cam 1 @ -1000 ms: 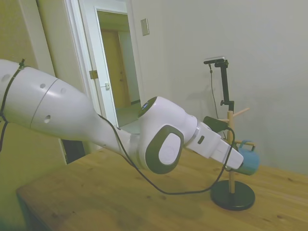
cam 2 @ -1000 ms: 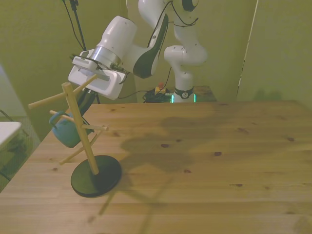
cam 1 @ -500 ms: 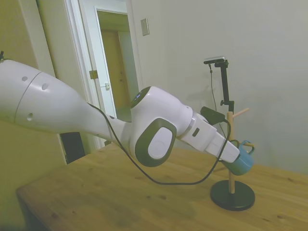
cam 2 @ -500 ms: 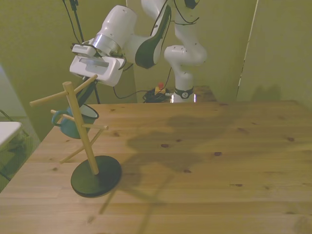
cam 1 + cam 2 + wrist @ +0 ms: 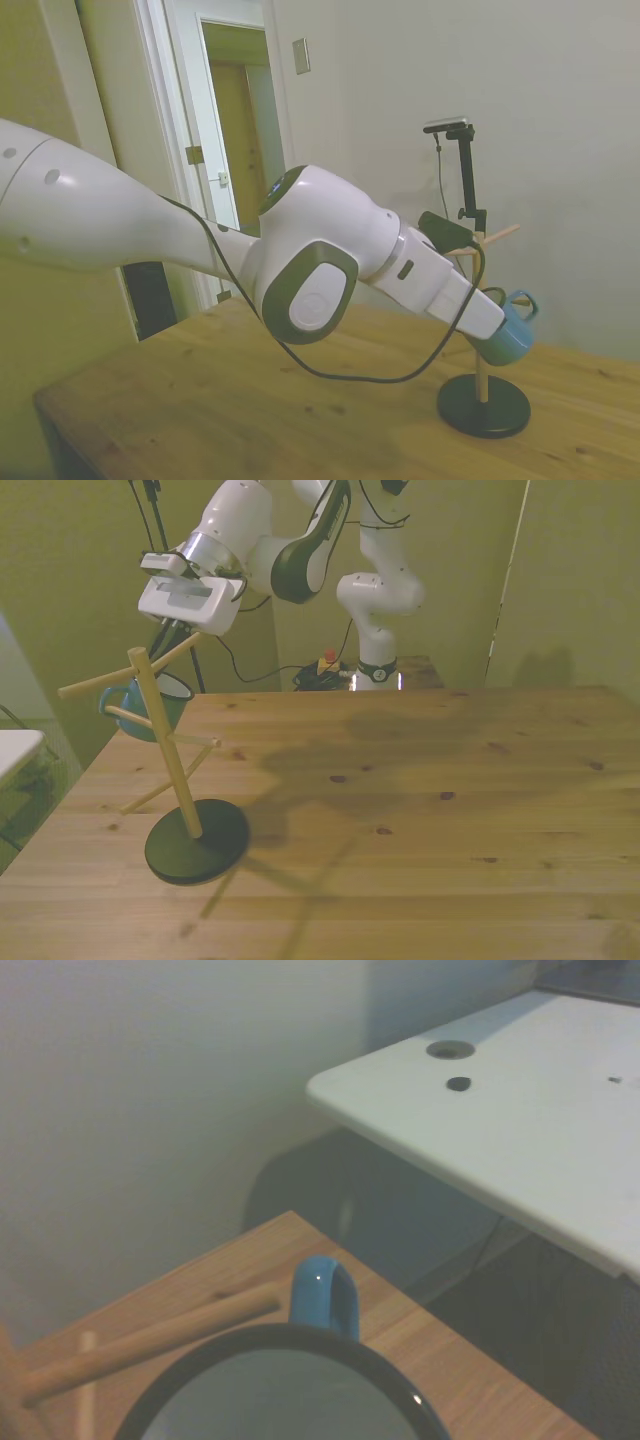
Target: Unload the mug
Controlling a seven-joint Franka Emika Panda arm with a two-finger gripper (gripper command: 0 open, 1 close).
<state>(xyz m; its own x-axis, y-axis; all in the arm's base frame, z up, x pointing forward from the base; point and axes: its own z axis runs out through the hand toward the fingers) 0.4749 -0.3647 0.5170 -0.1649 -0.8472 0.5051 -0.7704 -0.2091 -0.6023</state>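
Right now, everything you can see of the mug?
The mug is small, blue-teal, enamel-looking, with a white inside, a dark rim and a loop handle. It hangs tilted in the air beside the wooden mug tree, at the gripper. A peg lies near the handle; whether the handle is off it cannot be told.

Blue-teal mug (image 5: pixel 150 708) with dark rim, pale wooden rack (image 5: pixel 165 750) on black base, white arm (image 5: pixel 150 240).

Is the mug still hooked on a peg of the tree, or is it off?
Cannot tell for sure. The mug hangs tilted in the gripper close against the mug tree; a peg lies beside its handle, seemingly not through it.
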